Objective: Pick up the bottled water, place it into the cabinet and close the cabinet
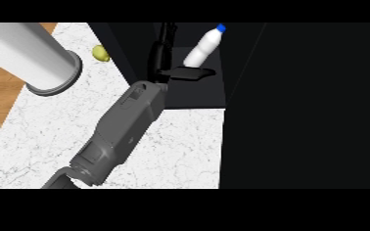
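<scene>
- Black hand (186,72) sits at the end of a grey forearm (127,122) that comes in from the lower left edge and runs up to the dark cabinet (195,90) opening.
- Which arm it is — cannot tell from this single view; only one forearm shows.
- Hand lies flat, fingers pointing up the picture, deeper into the cabinet, nothing visibly clasped in them; the thumb is stretched out to the right below the bottle's base.
- Bottled water (204,46) — white body, blue cap — stands tilted just above the hand, cap leaning up and to the right, base close to the fingers; contact between base and fingers cannot be judged.
- Bottle is inside the cabinet's dark recess, not on the counter.
- Large black panel (296,107) fills the right side of the view, next to the recess; whether it is the cabinet door cannot be told.
- White marble counter (180,147) spreads under the forearm.
- Small yellow-green fruit (100,53) lies on the counter left of the cabinet, well apart from the hand.
- Big grey cylinder (39,58) with a flared rim lies at the upper left, partly over a wooden strip (9,98).
</scene>
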Controlling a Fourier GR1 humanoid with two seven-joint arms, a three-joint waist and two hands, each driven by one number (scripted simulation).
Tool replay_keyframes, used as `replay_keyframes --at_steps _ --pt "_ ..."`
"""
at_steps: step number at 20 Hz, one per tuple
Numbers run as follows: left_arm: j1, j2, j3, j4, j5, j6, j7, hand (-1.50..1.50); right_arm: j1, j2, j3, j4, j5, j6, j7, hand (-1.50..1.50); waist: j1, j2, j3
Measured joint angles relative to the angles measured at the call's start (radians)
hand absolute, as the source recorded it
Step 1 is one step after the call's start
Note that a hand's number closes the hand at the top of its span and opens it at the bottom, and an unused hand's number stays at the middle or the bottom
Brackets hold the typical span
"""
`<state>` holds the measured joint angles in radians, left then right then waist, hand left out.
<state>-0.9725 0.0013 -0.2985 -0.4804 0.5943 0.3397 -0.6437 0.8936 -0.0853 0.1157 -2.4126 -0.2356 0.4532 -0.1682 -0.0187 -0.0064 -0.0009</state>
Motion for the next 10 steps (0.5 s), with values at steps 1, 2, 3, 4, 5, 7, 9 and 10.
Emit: replay_keyframes --at_steps 1,2,3,4,5,7,9,10 --pt "0.028 0.0 -0.013 -0.03 0.007 -0.018 0.002 -1.5 -0.002 0.0 0.0 -0.001 0.001 -0.007 0.005 -1.5 0.004 0.0 0.0" --pt "0.05 -0.001 -0.025 -0.068 0.013 -0.026 0.012 -1.5 -0.002 -0.005 -0.009 -0.001 0.001 -0.006 0.004 -1.5 0.008 -0.001 0.0" --pt "0.081 -0.001 -0.04 -0.101 0.019 -0.041 0.01 -1.5 0.002 -0.004 -0.003 -0.002 0.002 -0.007 0.003 -1.5 0.01 -0.002 0.0" --pt "0.115 -0.001 -0.06 -0.136 0.027 -0.056 0.007 -1.5 0.002 -0.007 -0.006 -0.002 0.003 -0.008 0.003 -1.5 0.011 -0.002 0.0" --pt "0.144 -0.001 -0.078 -0.174 0.034 -0.07 0.011 -1.5 0.003 -0.008 -0.004 -0.003 0.004 -0.008 0.002 -1.5 0.013 -0.002 0.0" --pt "0.2 -0.001 -0.114 -0.259 0.04 -0.074 0.017 -1.5 -0.001 -0.007 -0.012 0.0 0.005 -0.012 -0.003 -1.5 0.018 -0.003 0.0" --pt "0.251 -0.001 -0.151 -0.339 0.051 -0.072 0.022 -1.5 0.013 -0.008 -0.002 -0.003 0.008 -0.009 -0.009 -1.5 0.017 -0.003 0.0" --pt "0.286 0.0 -0.167 -0.38 0.045 -0.075 0.021 -1.5 0.014 -0.006 0.002 -0.005 0.009 -0.016 -0.004 -1.5 0.021 -0.003 0.0"
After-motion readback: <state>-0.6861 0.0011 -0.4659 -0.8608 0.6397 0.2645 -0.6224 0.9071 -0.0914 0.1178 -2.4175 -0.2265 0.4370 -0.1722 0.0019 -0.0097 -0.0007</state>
